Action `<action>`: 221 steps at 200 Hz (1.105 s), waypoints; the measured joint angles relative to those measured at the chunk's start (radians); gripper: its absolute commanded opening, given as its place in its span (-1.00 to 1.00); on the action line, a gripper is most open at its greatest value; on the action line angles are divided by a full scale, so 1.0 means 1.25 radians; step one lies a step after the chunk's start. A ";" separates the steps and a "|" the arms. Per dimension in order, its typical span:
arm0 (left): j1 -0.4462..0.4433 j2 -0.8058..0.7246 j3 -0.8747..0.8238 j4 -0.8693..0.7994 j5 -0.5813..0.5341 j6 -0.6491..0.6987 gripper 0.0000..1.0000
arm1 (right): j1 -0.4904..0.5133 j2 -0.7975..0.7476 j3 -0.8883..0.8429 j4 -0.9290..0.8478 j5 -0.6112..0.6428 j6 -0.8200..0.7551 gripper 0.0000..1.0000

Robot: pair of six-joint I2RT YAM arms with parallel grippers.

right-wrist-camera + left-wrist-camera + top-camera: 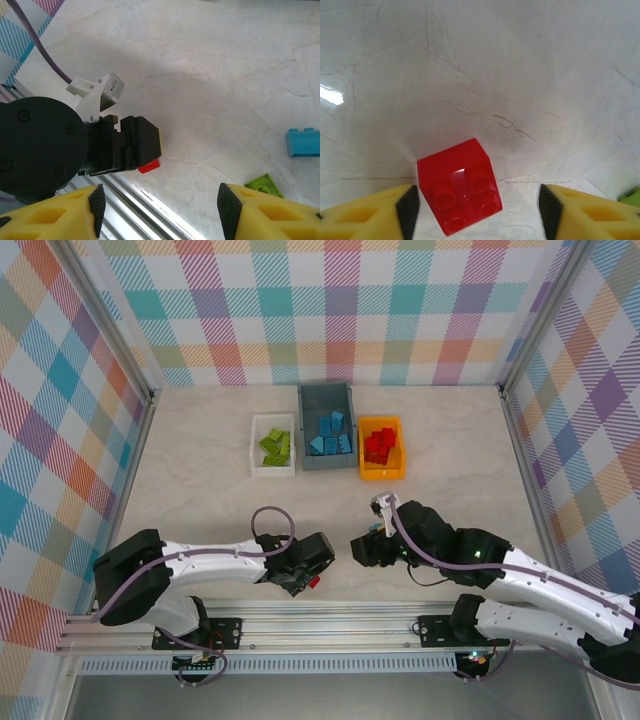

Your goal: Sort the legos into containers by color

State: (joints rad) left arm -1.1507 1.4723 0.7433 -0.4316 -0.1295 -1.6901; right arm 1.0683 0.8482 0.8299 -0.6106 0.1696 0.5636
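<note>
Straddling red lego [459, 192] with left tool [477, 210], spread wide, nothing pinched yet. Sits at near edge of tabletop [520, 75], beside rail [330, 612], studs facing wrist camera. Held low, likely so closing catches flat sides. Hovering right tool [161, 209] spread, empty, near loose blue lego [303, 142] and lime lego [262, 184]. Belongs in orange-yellow bin [381, 475] toward far edge, already carrying reds. Bare tabletop between for travel. Mind right arm just beside, rail close behind.
</note>
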 measured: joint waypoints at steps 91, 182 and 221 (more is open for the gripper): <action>0.001 0.013 0.051 -0.040 -0.041 0.072 -0.34 | 0.007 0.036 0.000 0.001 0.052 0.027 0.24; 0.177 0.224 0.573 -0.111 -0.029 0.540 -0.38 | -0.131 0.076 0.177 -0.118 0.301 0.130 0.23; 0.217 0.468 0.878 -0.130 -0.019 0.712 -0.38 | -0.168 0.086 0.208 -0.131 0.319 0.148 0.23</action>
State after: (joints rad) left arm -0.8799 2.0579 1.8404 -0.5941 -0.1535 -0.8005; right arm 0.8589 0.9562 1.0904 -0.7738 0.5678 0.7490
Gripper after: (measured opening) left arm 0.313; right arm 0.614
